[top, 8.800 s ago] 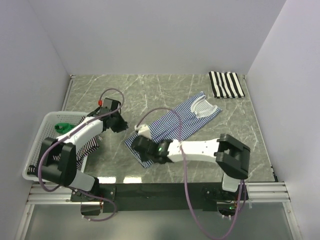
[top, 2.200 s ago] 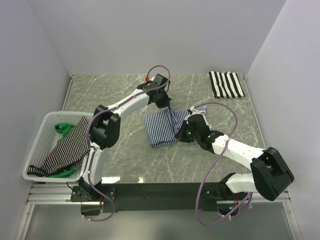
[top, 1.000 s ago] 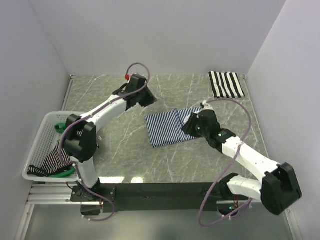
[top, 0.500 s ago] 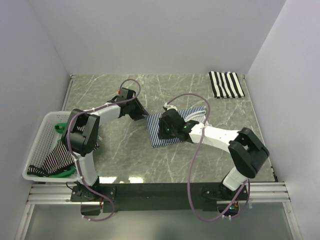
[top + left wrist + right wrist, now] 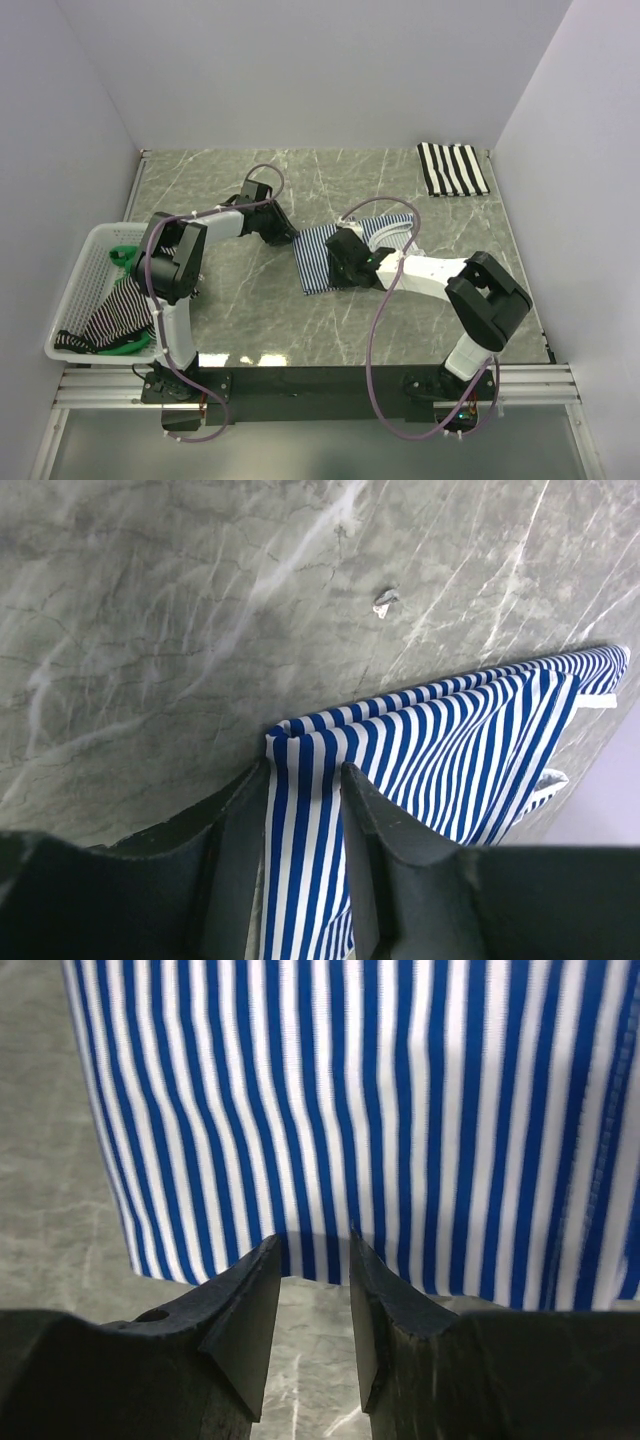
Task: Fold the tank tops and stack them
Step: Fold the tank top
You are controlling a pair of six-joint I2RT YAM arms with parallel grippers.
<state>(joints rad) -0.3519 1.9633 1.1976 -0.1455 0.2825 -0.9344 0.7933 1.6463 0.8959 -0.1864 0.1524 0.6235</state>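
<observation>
Two grippers address one navy-striped tank top (image 5: 312,262); left gripper (image 5: 303,772) straddles its folded corner, fingers narrowly parted, clamping unclear; right gripper (image 5: 315,1252), slightly open and empty, meets the hem just ahead, presumably to lift for folding.

R gripper (image 5: 312,1248) sat at hem of blue/white striped tank top (image 5: 380,1100), jaws slightly apart, marble table (image 5: 50,1220) btw them
</observation>
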